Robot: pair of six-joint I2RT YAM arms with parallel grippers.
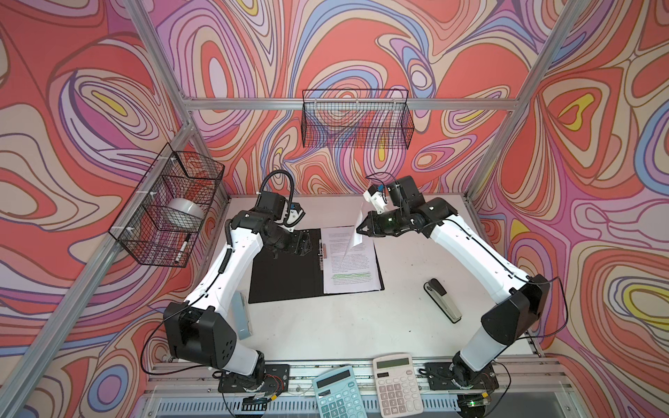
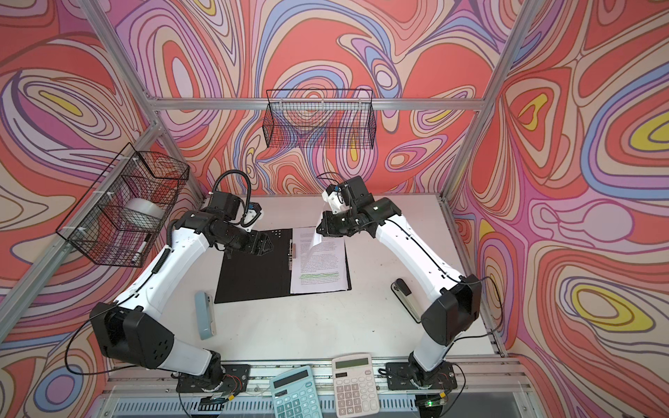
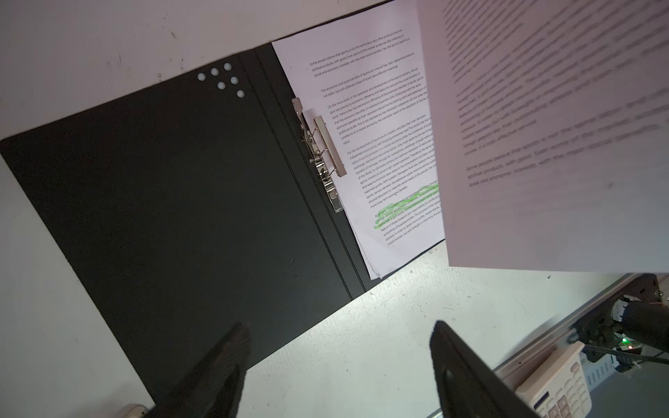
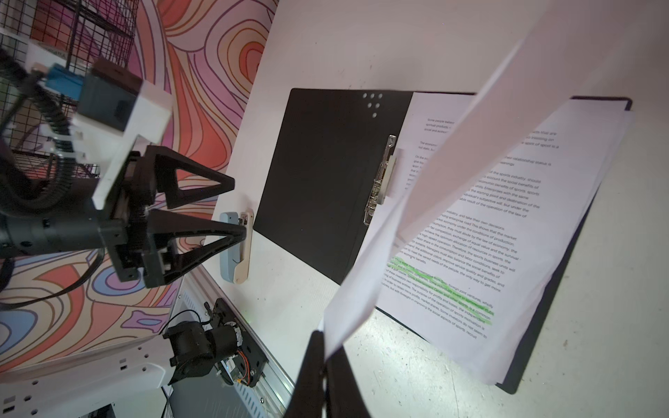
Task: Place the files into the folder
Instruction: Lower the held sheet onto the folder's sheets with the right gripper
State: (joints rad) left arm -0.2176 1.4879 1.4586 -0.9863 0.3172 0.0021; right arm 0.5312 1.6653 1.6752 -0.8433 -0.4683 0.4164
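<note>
We pinch a white printed sheet (image 4: 470,152) in the right claw (image 4: 324,343) for filing in the open black folder (image 3: 163,199); left claw (image 3: 340,325) wide at the sheet's nine o'clock.

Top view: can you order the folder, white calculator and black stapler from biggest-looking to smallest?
1. folder, lying open
2. white calculator, though it sits nearest the viewpoint, which may flatter it
3. black stapler
</note>
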